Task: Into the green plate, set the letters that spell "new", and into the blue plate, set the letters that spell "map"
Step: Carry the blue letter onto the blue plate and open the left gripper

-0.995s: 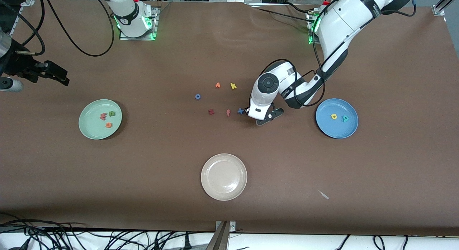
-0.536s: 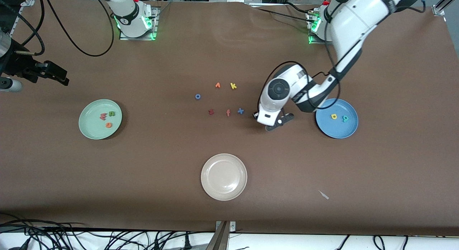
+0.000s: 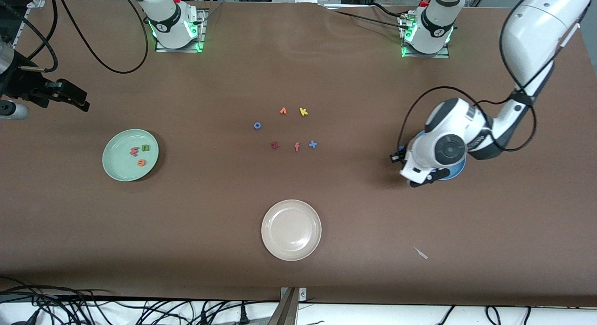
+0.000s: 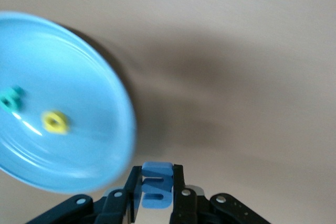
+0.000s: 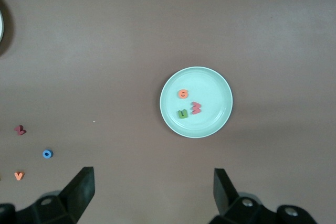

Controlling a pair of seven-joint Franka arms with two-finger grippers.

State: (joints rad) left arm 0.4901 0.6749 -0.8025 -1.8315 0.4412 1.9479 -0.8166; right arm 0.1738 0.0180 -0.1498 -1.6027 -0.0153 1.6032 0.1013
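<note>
Now blue m [image 4: 156, 185] between left gripper [image 4: 156, 199] fingers

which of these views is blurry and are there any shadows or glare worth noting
Left wrist view: motion-smeared, the blue plate and its yellow letter soft, while the blue m gripped in the left hand stays crisp; a soft shadow falls on the table. Front view: sharp and evenly lit, faint sheen on the cream plate. Right wrist view: sharp, green plate clear.
</note>
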